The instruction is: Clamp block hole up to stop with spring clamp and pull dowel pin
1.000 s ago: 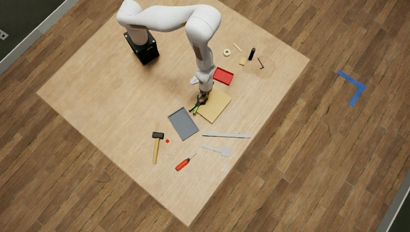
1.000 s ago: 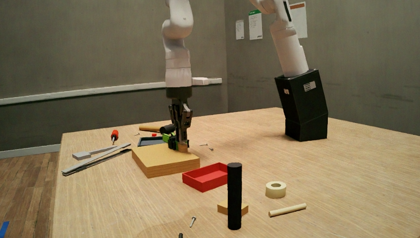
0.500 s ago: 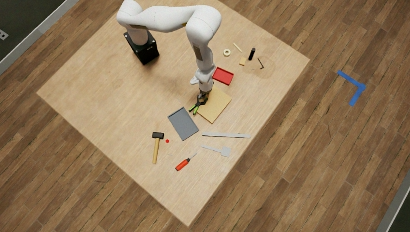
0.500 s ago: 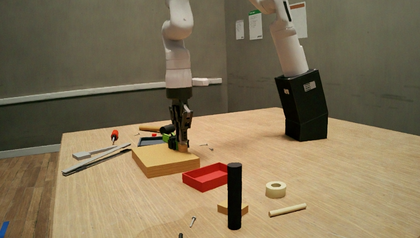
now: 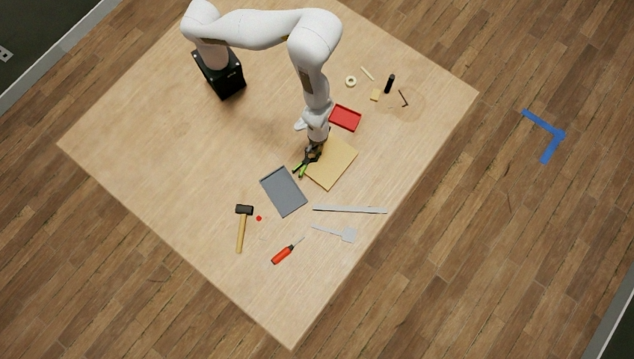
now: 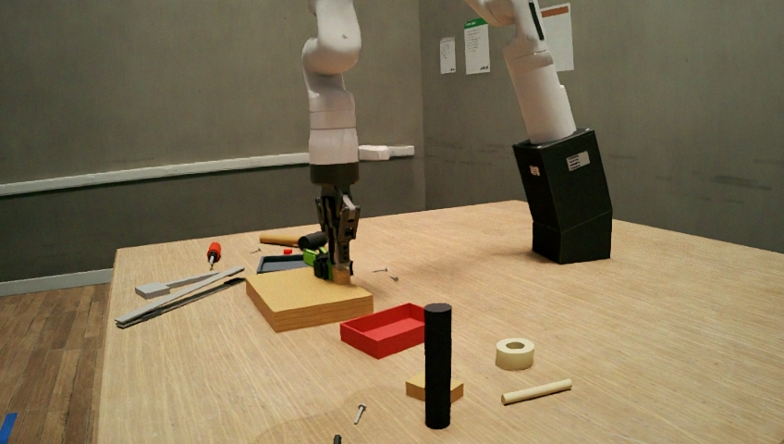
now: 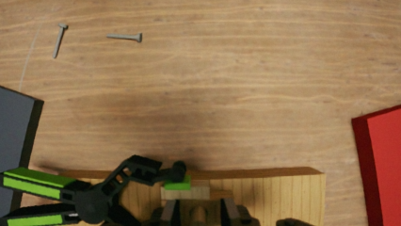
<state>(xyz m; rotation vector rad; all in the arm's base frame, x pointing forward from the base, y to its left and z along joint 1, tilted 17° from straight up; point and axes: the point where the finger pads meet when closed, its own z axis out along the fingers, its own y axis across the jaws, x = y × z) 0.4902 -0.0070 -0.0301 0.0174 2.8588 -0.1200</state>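
Observation:
The bench board (image 5: 336, 164) (image 6: 305, 300) (image 7: 282, 198) lies flat. The small wooden block (image 6: 341, 277) (image 7: 187, 207) is near its edge, hole side up. The dowel pin (image 7: 200, 217) stands in it. The spring clamp (image 5: 303, 170) (image 6: 324, 268) (image 7: 91, 204) has a green pad against a pale wooden strip (image 7: 198, 192) beside the block; its other pad is hidden. Whether that strip is the stop or a loose piece, I cannot tell. My gripper (image 5: 313, 155) (image 6: 342, 265) (image 7: 200, 212) is partly open and low over the block, one finger each side of the pin, with gaps showing.
A grey tray (image 5: 283, 191) (image 7: 16, 118) lies beyond the clamp handles. A red tray (image 6: 379, 344) (image 7: 360, 165) is on the board's other side. Two screws (image 7: 59, 41) (image 7: 124, 37) lie behind the board. A hammer (image 5: 241, 231), screwdriver (image 5: 281, 254) and upright black cylinder (image 6: 437, 368) are farther off.

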